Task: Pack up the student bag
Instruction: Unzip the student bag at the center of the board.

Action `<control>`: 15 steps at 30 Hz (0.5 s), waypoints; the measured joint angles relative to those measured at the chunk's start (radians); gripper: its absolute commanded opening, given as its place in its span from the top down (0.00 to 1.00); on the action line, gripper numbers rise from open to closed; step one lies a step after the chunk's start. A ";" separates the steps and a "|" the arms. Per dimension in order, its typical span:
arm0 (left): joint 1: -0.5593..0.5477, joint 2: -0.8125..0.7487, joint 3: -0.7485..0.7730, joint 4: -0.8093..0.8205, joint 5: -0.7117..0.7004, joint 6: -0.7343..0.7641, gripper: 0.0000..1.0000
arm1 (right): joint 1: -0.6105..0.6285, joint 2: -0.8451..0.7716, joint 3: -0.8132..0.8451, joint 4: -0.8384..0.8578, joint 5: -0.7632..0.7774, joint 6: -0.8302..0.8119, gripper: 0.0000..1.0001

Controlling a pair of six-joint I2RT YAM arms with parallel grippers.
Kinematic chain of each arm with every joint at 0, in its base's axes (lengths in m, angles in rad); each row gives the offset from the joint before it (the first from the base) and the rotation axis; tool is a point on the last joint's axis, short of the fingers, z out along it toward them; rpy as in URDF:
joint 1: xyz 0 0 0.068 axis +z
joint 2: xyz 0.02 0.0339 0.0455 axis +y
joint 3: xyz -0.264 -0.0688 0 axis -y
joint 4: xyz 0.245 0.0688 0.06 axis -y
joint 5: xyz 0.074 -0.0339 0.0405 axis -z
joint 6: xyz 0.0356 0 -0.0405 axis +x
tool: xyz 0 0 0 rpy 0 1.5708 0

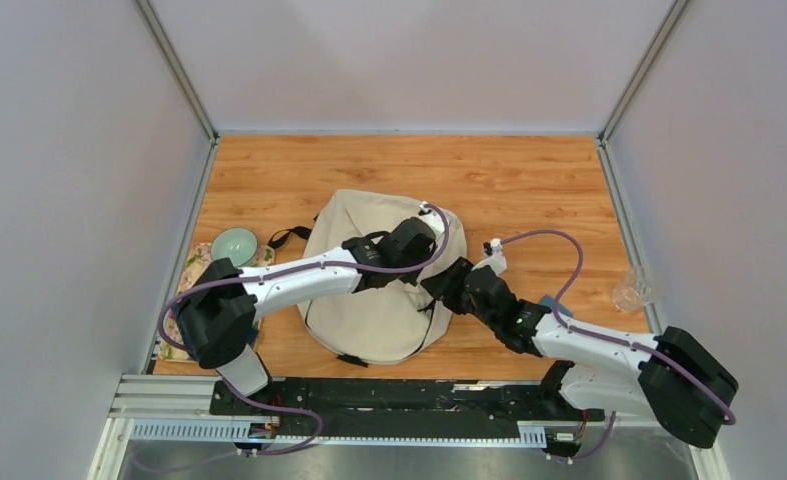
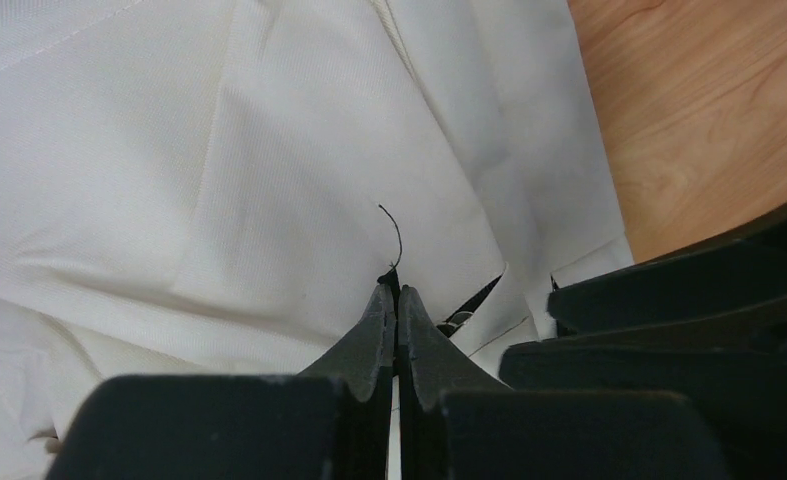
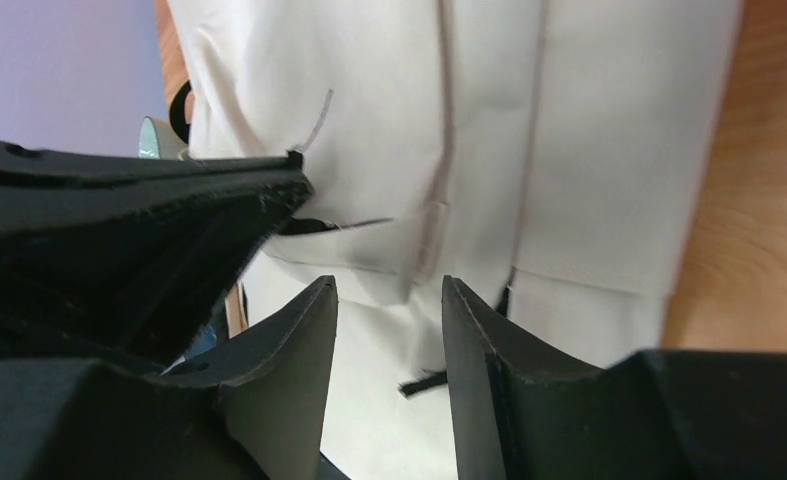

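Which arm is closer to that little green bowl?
Left. The left arm runs right beside the green bowl, reaching onto the student bag; the right arm is on the bag's far side, well away from the bowl.

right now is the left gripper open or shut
Shut: the left gripper has its fingers pressed together, no gap, a thin black thread at the tips.

student bag (image 1: 369,315) mid-table under left arm (image 1: 299,278) and right arm (image 1: 589,340) — far tabletop (image 1: 419,165) open, bowl (image 1: 234,246) left, glass (image 1: 629,290) right
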 measured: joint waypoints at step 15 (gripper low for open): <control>0.026 -0.048 -0.041 0.017 0.037 -0.019 1.00 | -0.038 0.159 0.040 0.143 -0.090 -0.002 1.00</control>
